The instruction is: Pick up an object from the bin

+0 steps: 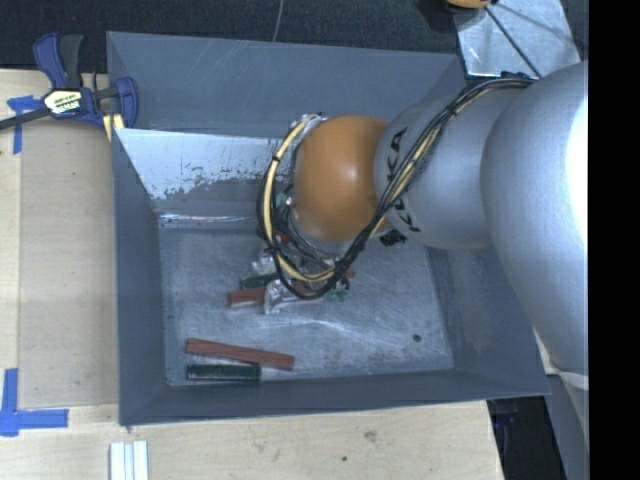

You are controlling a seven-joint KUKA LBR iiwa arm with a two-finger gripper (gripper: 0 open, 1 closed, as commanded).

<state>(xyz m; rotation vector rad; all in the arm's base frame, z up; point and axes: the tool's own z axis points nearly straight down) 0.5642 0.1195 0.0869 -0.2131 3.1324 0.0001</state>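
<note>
The gripper sits low at frame centre, touching a small brown piece, likely positioned for picking; whether it is open cannot be told.

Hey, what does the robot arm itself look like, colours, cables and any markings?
Thick rounded silver-grey arm with dark lettering. A glossy orange dome cover caps its wrist, looped by yellow and black cables. The hand is small, silvery metal.

scuffed matt grey metal bin
</note>
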